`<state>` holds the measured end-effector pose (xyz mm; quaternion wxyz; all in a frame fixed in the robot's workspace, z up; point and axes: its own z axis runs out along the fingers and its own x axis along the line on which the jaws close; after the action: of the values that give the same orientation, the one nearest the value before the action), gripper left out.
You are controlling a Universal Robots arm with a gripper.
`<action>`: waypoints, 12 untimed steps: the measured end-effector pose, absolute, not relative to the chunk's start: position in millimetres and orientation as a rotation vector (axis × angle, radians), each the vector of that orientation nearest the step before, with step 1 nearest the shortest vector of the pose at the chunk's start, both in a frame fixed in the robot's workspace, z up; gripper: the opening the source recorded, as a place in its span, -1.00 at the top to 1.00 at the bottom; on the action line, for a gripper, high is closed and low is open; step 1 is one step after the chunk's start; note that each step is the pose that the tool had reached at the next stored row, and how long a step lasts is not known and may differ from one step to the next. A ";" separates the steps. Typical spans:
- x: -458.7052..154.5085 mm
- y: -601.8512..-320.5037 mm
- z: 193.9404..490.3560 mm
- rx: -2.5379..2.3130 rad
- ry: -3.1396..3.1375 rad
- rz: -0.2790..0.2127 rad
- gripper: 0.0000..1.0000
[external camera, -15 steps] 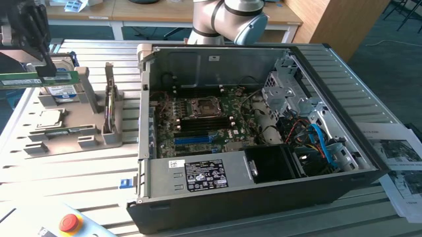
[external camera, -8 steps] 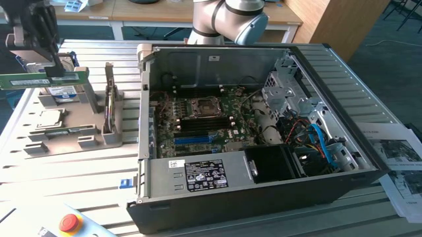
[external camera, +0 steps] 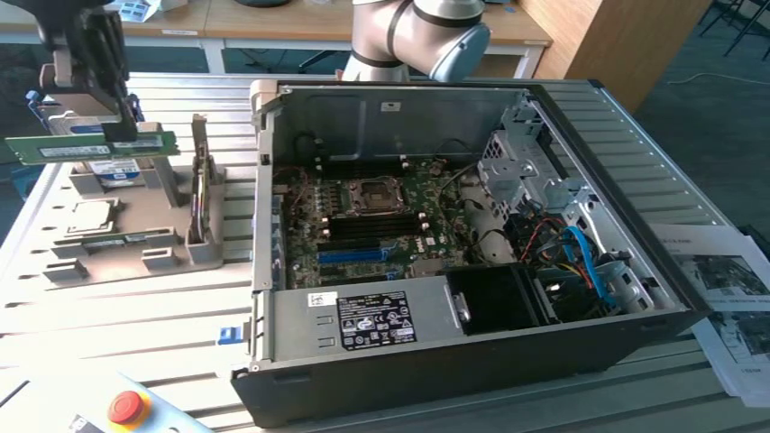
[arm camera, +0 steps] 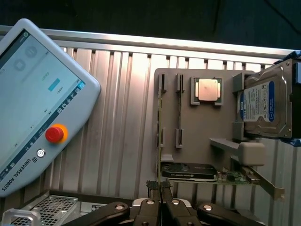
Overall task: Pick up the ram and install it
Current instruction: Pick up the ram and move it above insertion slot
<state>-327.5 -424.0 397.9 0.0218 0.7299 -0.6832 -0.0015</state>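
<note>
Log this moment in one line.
hand: shut on ram | ram: raised, near parts tray | computer case: open, ram not yet inside

Arm (external camera: pixel 416 27): grey jointed tube with a blue end cap, its joint standing well apart from the tool and off to one side of it. Gripper (external camera: pixel 121 131): dark body upright, fingers pointing straight down. Jaws closed, clamped on the upper edge of the ram (external camera: pixel 72 147), which hangs roughly level directly beneath the fingertips and juts out to both sides of them. Wrist view: the two black fingers (arm camera: pixel 153 209) lie side by side, all but touching.
</note>
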 end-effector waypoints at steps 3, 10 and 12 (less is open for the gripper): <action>-320.7 -424.8 397.9 2.261 -2.117 -0.006 0.76; -304.0 -426.6 397.9 2.260 -2.115 -0.009 0.76; -299.0 -427.1 397.9 2.259 -2.115 -0.010 0.76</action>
<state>-299.0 -427.1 397.9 0.0235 0.7299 -0.6831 -0.0033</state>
